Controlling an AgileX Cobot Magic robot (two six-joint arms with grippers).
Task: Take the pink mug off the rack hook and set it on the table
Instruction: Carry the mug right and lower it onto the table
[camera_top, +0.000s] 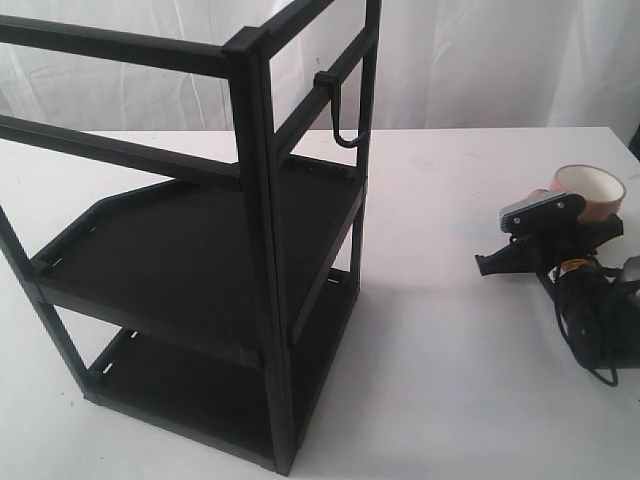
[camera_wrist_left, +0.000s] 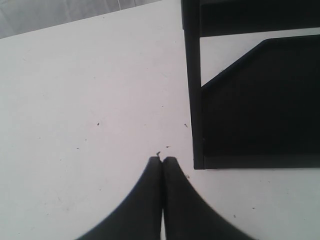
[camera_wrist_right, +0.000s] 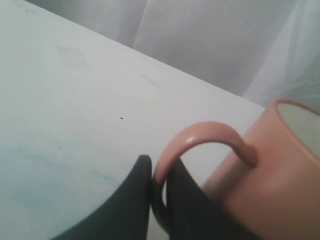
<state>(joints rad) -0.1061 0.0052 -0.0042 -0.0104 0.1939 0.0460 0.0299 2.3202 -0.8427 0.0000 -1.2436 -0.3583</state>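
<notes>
The pink mug (camera_top: 590, 190) is upright at the far right, well away from the rack hook (camera_top: 345, 125), which hangs bare on the upper rail of the black rack (camera_top: 200, 250). My right gripper (camera_top: 545, 228) is shut on the mug's loop handle (camera_wrist_right: 205, 136). In the right wrist view my right gripper (camera_wrist_right: 159, 175) pinches the handle, with the mug body (camera_wrist_right: 280, 175) beside it. The gripper hides the mug's base, so I cannot tell whether it touches the table (camera_top: 450, 330). My left gripper (camera_wrist_left: 162, 161) is shut with nothing in it, above the table (camera_wrist_left: 75, 100) near a rack post (camera_wrist_left: 192, 90).
The tall two-shelf rack fills the left half of the exterior view. A white curtain (camera_top: 500, 60) hangs behind the table. Black cables (camera_top: 590, 330) trail from the right arm. White tabletop lies between the rack and the right gripper.
</notes>
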